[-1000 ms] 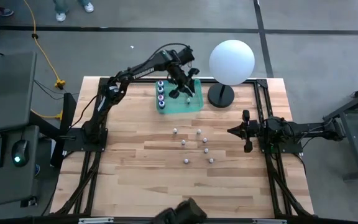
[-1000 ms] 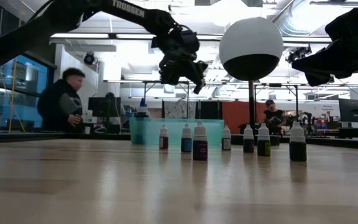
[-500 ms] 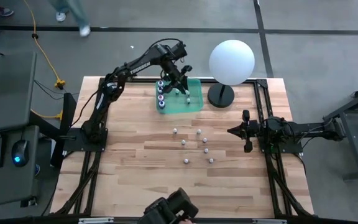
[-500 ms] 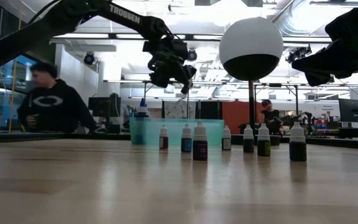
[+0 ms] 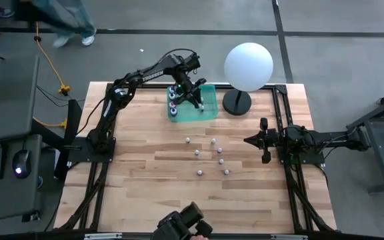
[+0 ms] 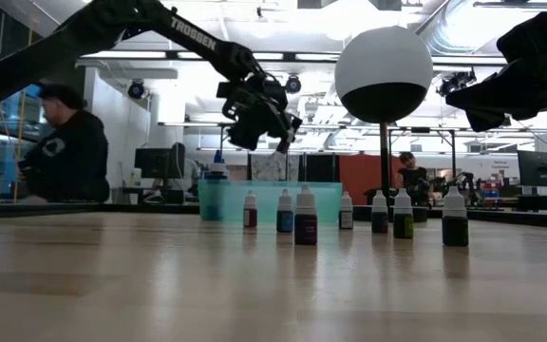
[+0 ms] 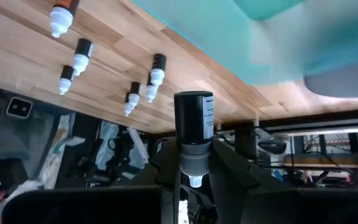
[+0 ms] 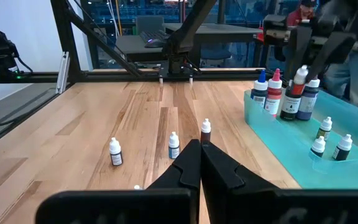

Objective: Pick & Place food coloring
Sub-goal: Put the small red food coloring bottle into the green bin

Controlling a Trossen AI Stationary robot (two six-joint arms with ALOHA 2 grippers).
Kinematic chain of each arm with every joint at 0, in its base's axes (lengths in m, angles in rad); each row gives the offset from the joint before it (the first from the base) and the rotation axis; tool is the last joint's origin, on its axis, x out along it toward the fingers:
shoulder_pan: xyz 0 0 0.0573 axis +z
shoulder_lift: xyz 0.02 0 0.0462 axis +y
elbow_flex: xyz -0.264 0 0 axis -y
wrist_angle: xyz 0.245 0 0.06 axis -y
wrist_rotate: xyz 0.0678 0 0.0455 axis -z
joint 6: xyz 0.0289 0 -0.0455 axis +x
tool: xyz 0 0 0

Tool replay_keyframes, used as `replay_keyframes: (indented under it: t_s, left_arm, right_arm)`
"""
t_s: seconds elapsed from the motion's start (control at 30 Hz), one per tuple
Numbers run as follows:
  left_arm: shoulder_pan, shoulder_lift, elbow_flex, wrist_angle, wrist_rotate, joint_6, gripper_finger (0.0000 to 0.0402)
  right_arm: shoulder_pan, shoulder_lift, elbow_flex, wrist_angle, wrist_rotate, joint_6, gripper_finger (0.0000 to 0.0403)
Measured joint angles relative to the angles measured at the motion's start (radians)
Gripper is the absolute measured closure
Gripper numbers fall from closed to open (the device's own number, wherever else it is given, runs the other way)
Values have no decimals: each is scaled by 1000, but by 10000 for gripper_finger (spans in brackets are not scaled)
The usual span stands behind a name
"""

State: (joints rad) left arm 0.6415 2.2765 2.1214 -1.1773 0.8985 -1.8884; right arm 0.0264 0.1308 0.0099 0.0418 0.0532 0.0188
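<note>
The left tool [image 5: 193,92] hangs over the teal tray [image 5: 209,112] at the worktop's [image 5: 139,167] far side, clenched on a dark bottle [image 7: 194,124] — cap toward the wrist. More bottles [image 5: 173,103] stand in the tray; seven loose bottles [image 5: 213,158] stand mid-worktop. The right tool [image 5: 263,140] waits at the right edge, fingers pressed together.

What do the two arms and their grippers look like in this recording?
Both arms are dark, jointed and slim, with black cables along them. The left arm carries white TROSSEN lettering on its forearm. The left gripper and right gripper each have two black, angular, tapering fingers.
</note>
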Motion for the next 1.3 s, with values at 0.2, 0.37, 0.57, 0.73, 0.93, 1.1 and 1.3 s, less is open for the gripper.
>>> replay_keyframes:
  t_s: [0.2, 0.37, 0.57, 0.73, 0.93, 1.1, 1.3]
  left_arm:
    - [0, 0, -37, 65, 63, 7, 351]
    - [0, 0, -50, 143, 99, -5, 351]
    - [8, 0, -90, 187, 157, -8, 351]
    - [7, 0, -116, 193, 210, -8, 351]
    - [18, 0, -159, 191, 240, 28, 351]
    - [27, 0, -163, 191, 240, 45, 351]
    - [60, 0, -163, 188, 237, 100, 351]
  right_arm:
    - [0, 0, 0, 0, 0, 0, 402]
    - [0, 0, 0, 0, 0, 0, 402]
    - [0, 0, 0, 0, 0, 0, 402]
    - [0, 0, 0, 0, 0, 0, 402]
    - [0, 0, 0, 0, 0, 0, 402]
    - [0, 0, 0, 0, 0, 0, 402]
    - [0, 0, 0, 0, 0, 0, 402]
